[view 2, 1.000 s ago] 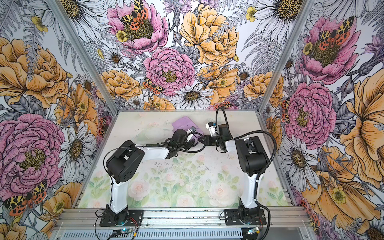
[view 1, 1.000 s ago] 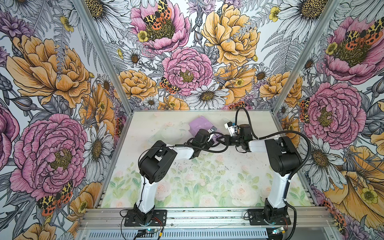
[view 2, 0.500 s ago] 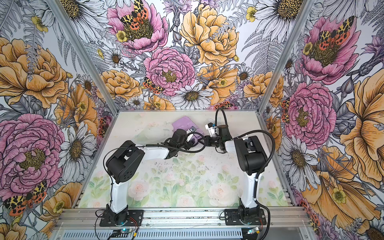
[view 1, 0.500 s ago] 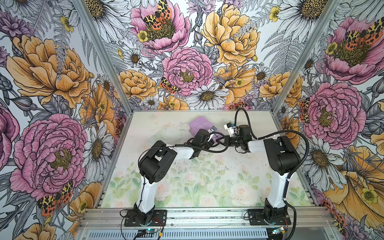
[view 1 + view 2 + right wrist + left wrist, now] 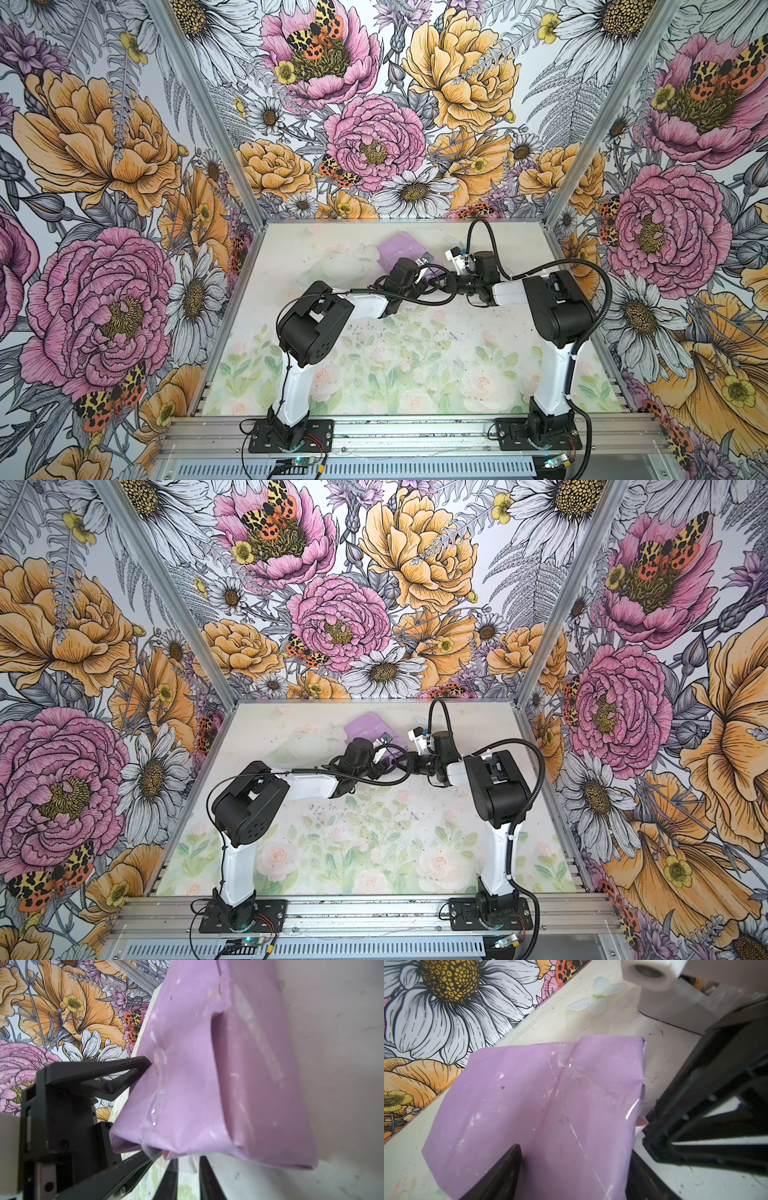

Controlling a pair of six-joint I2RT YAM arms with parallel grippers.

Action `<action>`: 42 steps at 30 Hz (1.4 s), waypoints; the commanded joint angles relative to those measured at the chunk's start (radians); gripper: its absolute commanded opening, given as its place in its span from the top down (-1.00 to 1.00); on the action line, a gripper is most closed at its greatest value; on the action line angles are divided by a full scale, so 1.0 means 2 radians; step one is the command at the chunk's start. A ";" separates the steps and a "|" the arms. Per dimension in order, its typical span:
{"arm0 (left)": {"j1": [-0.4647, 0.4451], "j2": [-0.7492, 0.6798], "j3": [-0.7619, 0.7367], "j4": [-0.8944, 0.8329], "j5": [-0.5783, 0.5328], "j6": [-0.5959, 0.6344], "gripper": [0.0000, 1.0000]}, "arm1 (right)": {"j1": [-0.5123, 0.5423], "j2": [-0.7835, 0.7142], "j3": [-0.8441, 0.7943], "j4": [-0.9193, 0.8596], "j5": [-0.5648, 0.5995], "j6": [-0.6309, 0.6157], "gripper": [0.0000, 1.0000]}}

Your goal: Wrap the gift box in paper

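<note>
Fingers (image 5: 508,1167) of left hand (image 5: 575,1149) spread over gift box (image 5: 539,1084).

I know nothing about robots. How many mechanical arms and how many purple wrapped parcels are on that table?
Robot arms: 2, the left arm and the right arm.
Parcels wrapped in lilac paper: 1, lying at the far side of the table between the arm tips.
Total: 3
</note>
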 commanded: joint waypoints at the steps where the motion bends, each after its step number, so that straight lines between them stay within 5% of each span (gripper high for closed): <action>1: 0.012 0.017 -0.016 -0.064 0.019 -0.013 -0.50 | -0.003 -0.012 -0.008 0.012 -0.002 -0.001 0.42; 30: 0.012 0.018 -0.017 -0.064 0.018 -0.013 -0.49 | -0.024 -0.016 -0.014 0.057 -0.011 0.031 0.28; 38: 0.012 0.018 -0.015 -0.064 0.017 -0.011 -0.49 | -0.024 -0.019 -0.014 0.052 -0.016 0.030 0.83; 42: 0.012 0.018 -0.015 -0.064 0.017 -0.011 -0.49 | -0.025 -0.020 -0.016 0.033 -0.010 0.019 0.72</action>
